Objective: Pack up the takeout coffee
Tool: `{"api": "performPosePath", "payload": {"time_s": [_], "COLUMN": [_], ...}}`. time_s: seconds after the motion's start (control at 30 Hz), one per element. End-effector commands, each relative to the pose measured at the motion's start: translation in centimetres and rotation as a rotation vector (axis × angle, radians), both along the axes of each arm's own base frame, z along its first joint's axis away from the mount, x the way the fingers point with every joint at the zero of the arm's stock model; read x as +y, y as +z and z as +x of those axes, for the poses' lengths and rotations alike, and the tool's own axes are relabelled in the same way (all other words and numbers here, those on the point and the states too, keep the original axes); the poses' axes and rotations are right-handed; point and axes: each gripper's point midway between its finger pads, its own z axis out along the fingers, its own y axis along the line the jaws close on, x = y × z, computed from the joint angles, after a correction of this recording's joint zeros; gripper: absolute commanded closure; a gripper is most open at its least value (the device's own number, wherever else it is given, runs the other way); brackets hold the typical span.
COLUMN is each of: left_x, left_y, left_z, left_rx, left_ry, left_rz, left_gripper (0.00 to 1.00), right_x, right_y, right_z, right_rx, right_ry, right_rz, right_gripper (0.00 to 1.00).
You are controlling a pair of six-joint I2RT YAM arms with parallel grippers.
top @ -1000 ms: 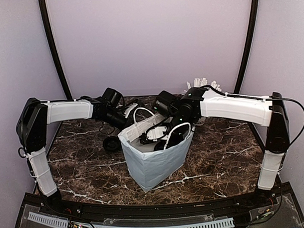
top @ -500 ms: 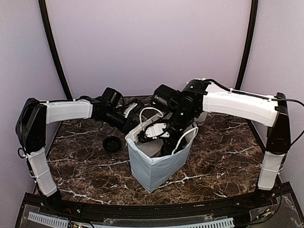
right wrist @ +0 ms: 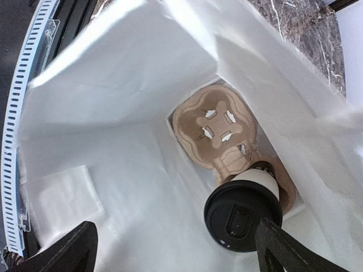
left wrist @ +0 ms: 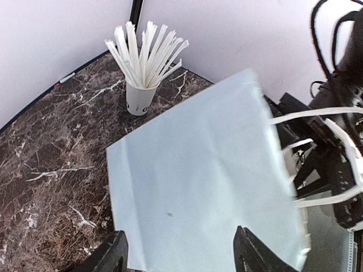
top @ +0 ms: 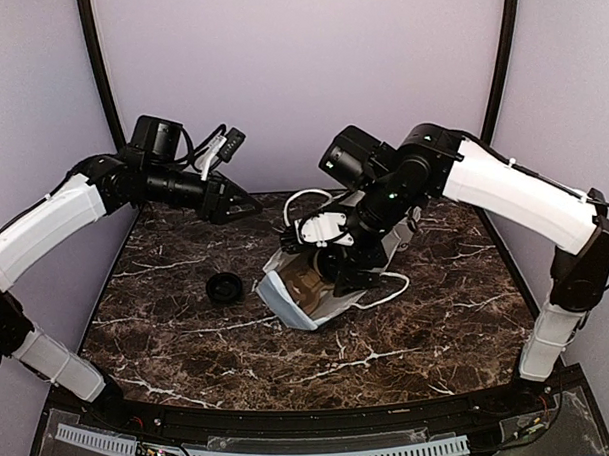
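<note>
The takeout coffee [right wrist: 243, 215], a white cup with a round black lid, sits in one socket of a brown pulp carrier [right wrist: 215, 127] at the bottom of the white paper bag [right wrist: 113, 79]. My right gripper [right wrist: 181, 252] hovers open at the bag's mouth, its fingers wide on either side, touching nothing. From above, the bag [top: 287, 301] leans over on the marble table under the right gripper [top: 338, 267], and the cup is hidden there. My left gripper [top: 246, 204] is raised to the bag's left, open and empty; the bag's flat side [left wrist: 198, 170] fills its view.
A loose black lid [top: 225, 287] lies on the table left of the bag. A white cup of long white sticks [left wrist: 142, 96] stands near the back wall. The bag's white handles [left wrist: 317, 153] trail toward the right arm. Lilac walls enclose the marble table [top: 438, 323].
The left gripper has left the bag's rim and risen up and to the left. The right gripper has opened wide and lifted. The bag has shifted right and tipped over.
</note>
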Motion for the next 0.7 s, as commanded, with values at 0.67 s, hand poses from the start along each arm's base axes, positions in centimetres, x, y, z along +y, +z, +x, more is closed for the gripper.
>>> {"api": "performPosePath", "payload": {"time_s": [0.67], "left_x": [-2.6], "left_y": [2.7], "left_z": [-5.5], "left_rx": [-0.052], "left_ry": [0.096], "left_rz": [0.049], "left_gripper": [0.34], "right_x": [-0.2], "right_y": [7.5], "right_z": [1.4], "right_rx": [-0.193], "right_ry": [-0.032], "right_rz": [0.148], "right_gripper": [0.01]}}
